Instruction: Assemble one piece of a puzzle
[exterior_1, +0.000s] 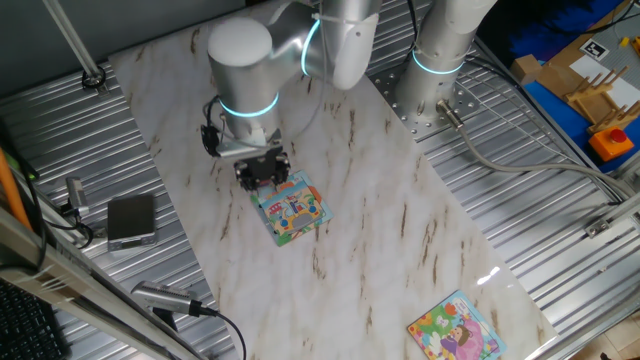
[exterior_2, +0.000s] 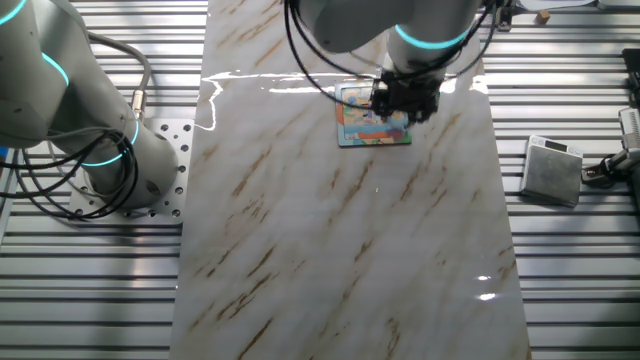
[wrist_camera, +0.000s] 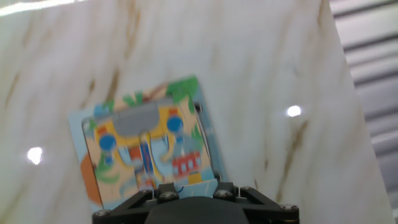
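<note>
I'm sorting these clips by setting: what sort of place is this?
Probably a robotics lab test bench. A marble-look board lies on a ribbed metal table, a second arm's base is bolted beside it, and the gripper hangs over a small puzzle.

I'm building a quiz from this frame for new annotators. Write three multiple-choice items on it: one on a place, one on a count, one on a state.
1. Where is the gripper?
A. Over an edge of the blue-bordered puzzle
B. Over the pink-purple puzzle
C. Over the grey box

2. How many square puzzles lie on the marble board?
A. One
B. Two
C. Three

3. How does the blue-bordered puzzle lie?
A. Standing on edge
B. Flat on the board
C. Lifted in the air

Answers: 1 A, both fixed views show the gripper at that puzzle's edge. 2 B, one fixed view shows one puzzle mid-board and one at the near corner. 3 B, the hand view shows it flat on the marble.
</note>
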